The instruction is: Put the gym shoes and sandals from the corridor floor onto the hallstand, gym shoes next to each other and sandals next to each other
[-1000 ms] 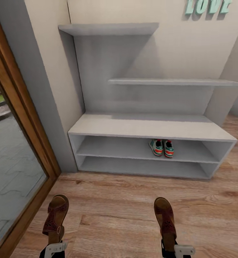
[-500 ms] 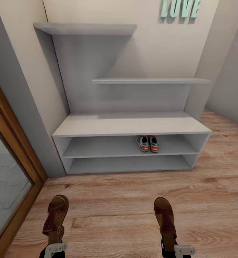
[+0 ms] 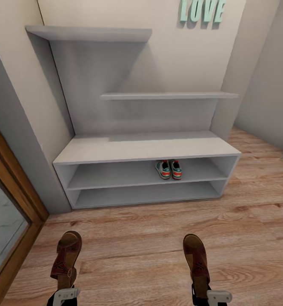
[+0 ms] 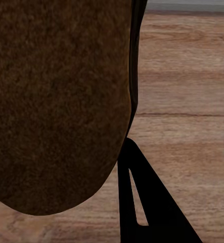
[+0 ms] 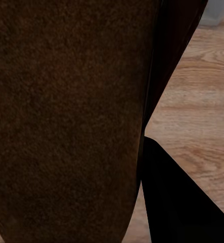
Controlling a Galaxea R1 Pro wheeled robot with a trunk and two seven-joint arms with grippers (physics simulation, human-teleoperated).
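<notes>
Our left claw (image 3: pixel 66 293) sits at the lower edge of the head view, closed on the heel end of one brown sandal (image 3: pixel 66 259), which points forward with its toe toward the hallstand (image 3: pixel 145 148). Our right claw (image 3: pixel 209 295) grips the other sandal (image 3: pixel 197 260) in the same way, and the two sandals are held well apart, one at each side, above the wood-plank corridor floor (image 3: pixel 137 246). In the left wrist view the dark brown sole of the left sandal (image 4: pixel 56 101) lies close against the lens, with a black finger (image 4: pixel 147 202) beside it and the planks behind. The right wrist view gives us the same: the sole of the right sandal (image 5: pixel 66 116) next to a black finger (image 5: pixel 177 202), over the floor. Ahead, the two gym shoes (image 3: pixel 168 169) stand side by side, touching, on the upper of the two tiers inside the low part of the hallstand, right of its middle, heels toward us. The flat top of that low part is bare, and two staggered grey shelves rise on the wall above it. Mint-green letters (image 3: pixel 202 10) hang on the wall at the top of the picture. A wooden door frame (image 3: pixel 13 199) with glass borders the left side.
</notes>
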